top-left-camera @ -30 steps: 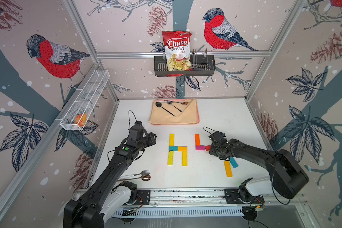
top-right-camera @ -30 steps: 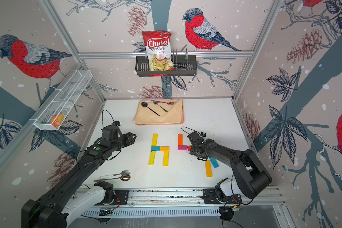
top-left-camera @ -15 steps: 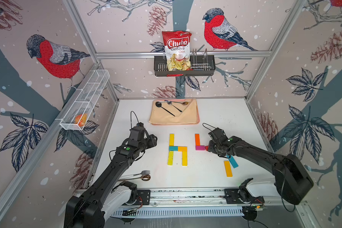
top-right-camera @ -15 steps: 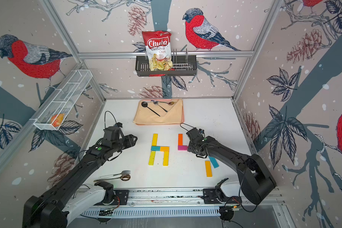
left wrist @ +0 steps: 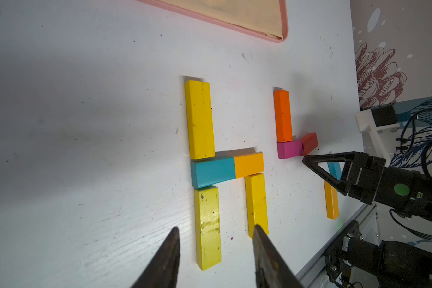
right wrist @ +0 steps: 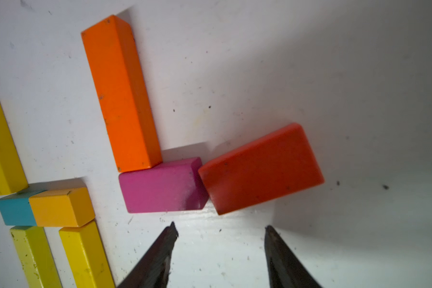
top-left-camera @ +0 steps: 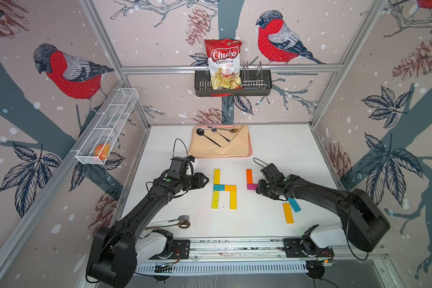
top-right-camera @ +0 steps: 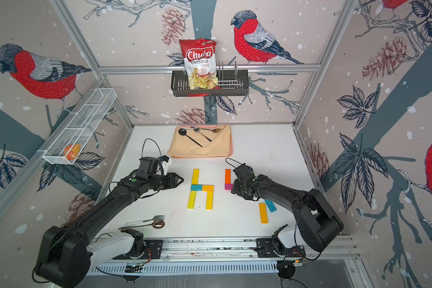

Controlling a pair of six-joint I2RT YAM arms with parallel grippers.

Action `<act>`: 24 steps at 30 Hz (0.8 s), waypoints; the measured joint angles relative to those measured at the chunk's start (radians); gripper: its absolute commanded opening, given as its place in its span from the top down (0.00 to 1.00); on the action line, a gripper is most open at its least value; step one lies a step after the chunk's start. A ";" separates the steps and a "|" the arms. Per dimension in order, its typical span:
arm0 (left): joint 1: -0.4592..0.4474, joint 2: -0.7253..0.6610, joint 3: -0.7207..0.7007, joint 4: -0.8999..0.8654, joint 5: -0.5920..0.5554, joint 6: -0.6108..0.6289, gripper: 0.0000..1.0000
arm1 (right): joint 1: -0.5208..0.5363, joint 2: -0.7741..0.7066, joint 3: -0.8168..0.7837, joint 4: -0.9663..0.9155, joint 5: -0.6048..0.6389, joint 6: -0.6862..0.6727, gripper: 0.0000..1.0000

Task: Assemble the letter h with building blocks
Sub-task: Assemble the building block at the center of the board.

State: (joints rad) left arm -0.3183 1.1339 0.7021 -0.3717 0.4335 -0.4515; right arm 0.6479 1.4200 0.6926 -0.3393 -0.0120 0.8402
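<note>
**Right arm lines up on the skewed red block**

Over the last second the right gripper [right wrist: 221,229] has edged across the red block [right wrist: 261,168], so both top views now hide it. The left gripper [top-left-camera: 206,180] has pushed closer to the finished h [top-left-camera: 225,187] with its jaws narrower than before.

The right jaws stand apart with nothing between them, tips just short of the red block. That block lies flat but skewed, one corner touching the end of the magenta block [right wrist: 162,185]. The magenta block sits square across the foot of the orange block [right wrist: 121,94]. The left jaws also stand apart and hold nothing. An amber block [top-left-camera: 287,212] and a teal block [top-left-camera: 294,205] wait on the white table [top-left-camera: 272,154] beside the right arm.

From where I stand, the job is to square the red block into line with the magenta one. I would straddle its short width, close softly and twist it straight, or nudge its far end with one tip. A heavy push risks shoving the magenta and orange blocks out of true. After that, the second h looks to need legs below the bar.
</note>
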 measured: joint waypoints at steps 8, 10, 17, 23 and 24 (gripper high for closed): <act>0.000 -0.006 0.000 0.000 0.003 0.006 0.54 | -0.014 0.023 0.003 0.032 -0.021 0.000 0.42; 0.000 -0.008 0.000 0.000 0.003 0.006 0.53 | -0.016 0.024 0.004 0.040 -0.022 0.000 0.42; 0.000 -0.014 -0.006 0.000 -0.002 0.006 0.54 | -0.021 0.027 0.011 0.057 -0.029 0.000 0.42; 0.000 -0.021 -0.007 0.000 -0.014 0.006 0.54 | -0.023 0.033 0.018 0.065 -0.040 0.000 0.42; 0.000 -0.021 -0.007 0.000 -0.016 0.006 0.54 | -0.022 0.032 0.022 0.064 -0.040 0.000 0.42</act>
State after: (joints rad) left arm -0.3187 1.1126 0.6949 -0.3717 0.4179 -0.4454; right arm 0.6258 1.4525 0.7143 -0.2749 -0.0521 0.8398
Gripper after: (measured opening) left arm 0.460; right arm 0.581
